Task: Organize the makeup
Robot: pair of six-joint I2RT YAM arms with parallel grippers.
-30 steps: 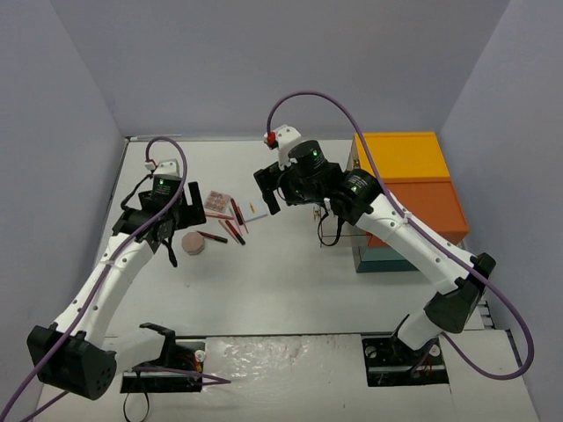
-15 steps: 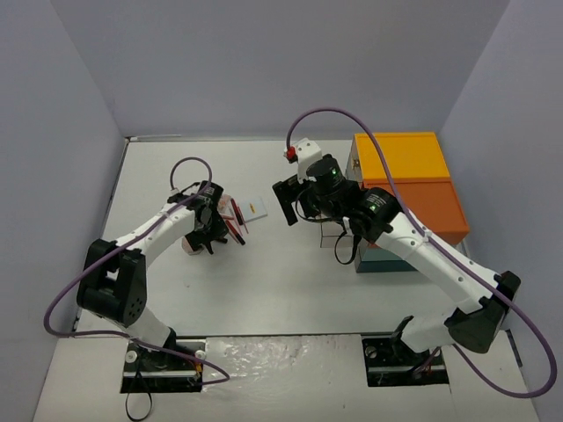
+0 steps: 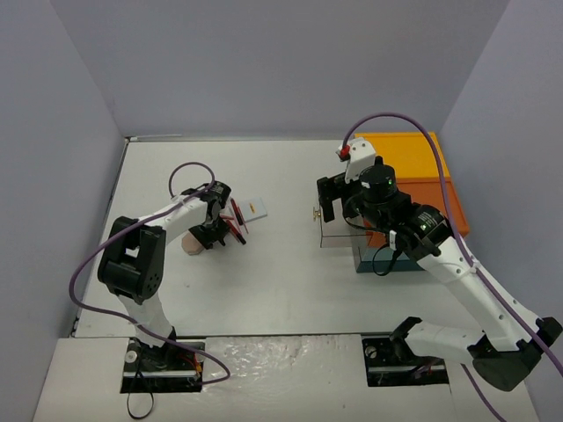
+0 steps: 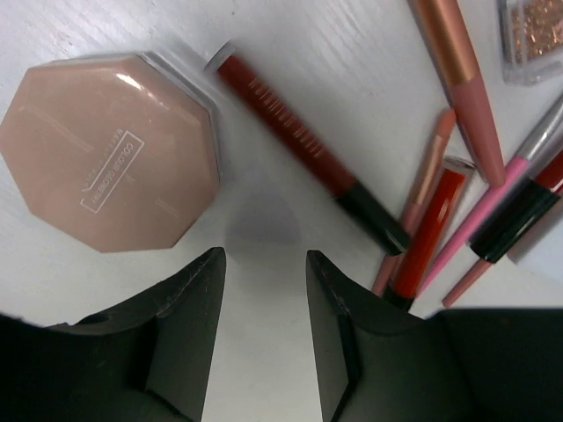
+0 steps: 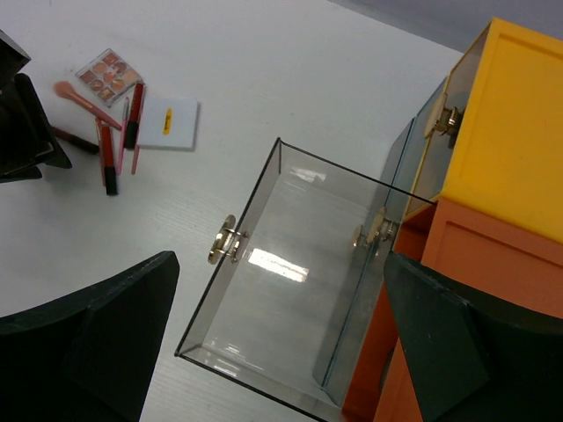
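A pink octagonal compact (image 4: 110,149) lies on the white table just left of my left gripper (image 4: 264,264). Its jaws stand open, partly narrowed, with bare table between them. A dark red lip pencil (image 4: 308,154) and several red and pink pencils (image 4: 440,229) lie to the right of the gripper. From above, the left gripper (image 3: 215,232) sits between the compact (image 3: 190,244) and the pencils (image 3: 236,220). The palette (image 5: 109,72) and white card (image 5: 169,120) lie beyond. My right gripper (image 5: 281,258) hangs wide open and empty above a clear drawer (image 5: 290,299).
The clear drawer (image 3: 339,230) with a gold knob stands pulled out from the large box, whose yellow part (image 3: 400,156) and orange part (image 3: 431,207) stand at the right. Grey walls close in the table on three sides.
My left gripper swung down into the makeup cluster and its jaws narrowed. My right arm moved right, away from the makeup, to above the clear drawer.
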